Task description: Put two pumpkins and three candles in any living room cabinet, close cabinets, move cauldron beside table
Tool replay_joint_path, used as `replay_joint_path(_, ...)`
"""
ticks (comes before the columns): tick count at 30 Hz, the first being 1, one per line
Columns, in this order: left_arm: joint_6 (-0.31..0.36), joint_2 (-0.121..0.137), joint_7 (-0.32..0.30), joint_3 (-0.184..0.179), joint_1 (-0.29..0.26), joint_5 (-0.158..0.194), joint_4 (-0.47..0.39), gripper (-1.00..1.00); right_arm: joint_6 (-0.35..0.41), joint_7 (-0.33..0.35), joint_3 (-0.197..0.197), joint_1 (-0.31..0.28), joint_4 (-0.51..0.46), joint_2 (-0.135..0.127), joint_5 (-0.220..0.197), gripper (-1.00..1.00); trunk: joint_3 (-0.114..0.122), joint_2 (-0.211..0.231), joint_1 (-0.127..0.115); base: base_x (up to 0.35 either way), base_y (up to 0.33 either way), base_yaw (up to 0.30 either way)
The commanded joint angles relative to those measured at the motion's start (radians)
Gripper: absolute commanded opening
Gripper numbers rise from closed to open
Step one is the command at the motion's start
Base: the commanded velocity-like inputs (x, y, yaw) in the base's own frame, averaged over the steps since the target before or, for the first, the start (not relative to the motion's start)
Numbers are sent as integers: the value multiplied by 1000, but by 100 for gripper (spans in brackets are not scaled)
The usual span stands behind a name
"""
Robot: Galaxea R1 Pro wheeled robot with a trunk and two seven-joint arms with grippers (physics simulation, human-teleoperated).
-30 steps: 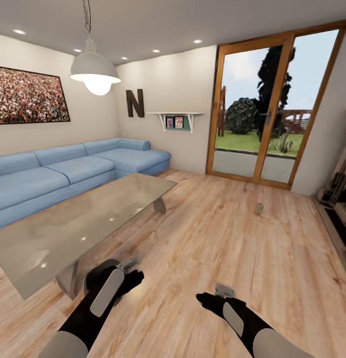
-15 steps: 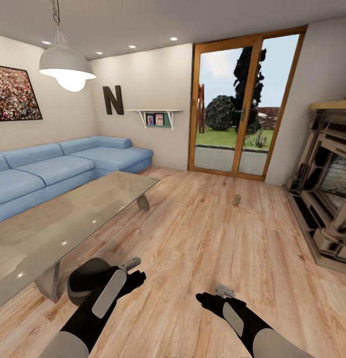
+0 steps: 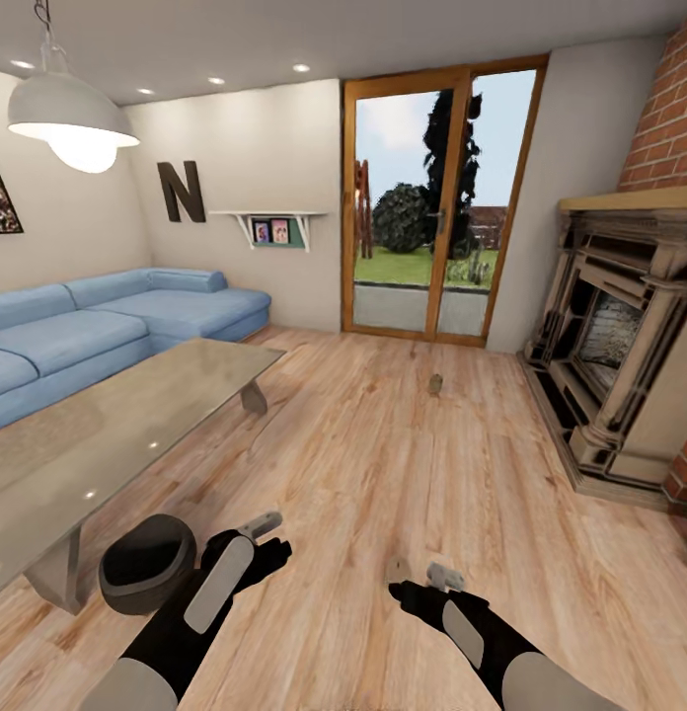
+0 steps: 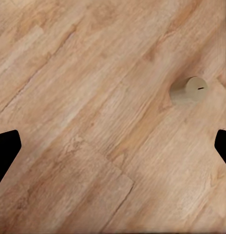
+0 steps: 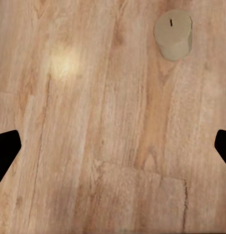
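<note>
Both arms reach forward, low over the floor [image 3: 403, 464]; left jaws [image 3: 267, 533] and right jaws [image 3: 434, 581] spread wide, holding nothing, a candle [image 3: 396, 570] nearby.

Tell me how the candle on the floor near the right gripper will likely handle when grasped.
The candle is a squat cylinder standing upright on the wooden floor, so it probably won't tip easily. Knocked onto its round side, it could roll across the smooth boards. It looks small beside the right gripper, so it is likely light, and a grasp needs careful centring.
</note>
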Motion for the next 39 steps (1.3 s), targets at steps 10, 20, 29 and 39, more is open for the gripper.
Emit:
replay_joint_path(10,1,0,9,0,-1,10,-1,100,3,1,3,-1,1,0,-2,100,-11,-1,0,-2,0,-227)
replay_joint_path(20,0,2,9,-2,-1,9,0,100,2,0,3,-1,1,0,-2,100,-21,-1,0,49,0,-233)
replay_joint_path(29,1,1,9,-2,0,9,0,100,1,0,3,-1,2,0,-4,100,-30,-1,0,118,0,-243)
replay_joint_path(39,1,2,9,-2,-1,10,0,100,1,0,3,-1,2,0,-4,100,-38,-1,0,4,0,-251)
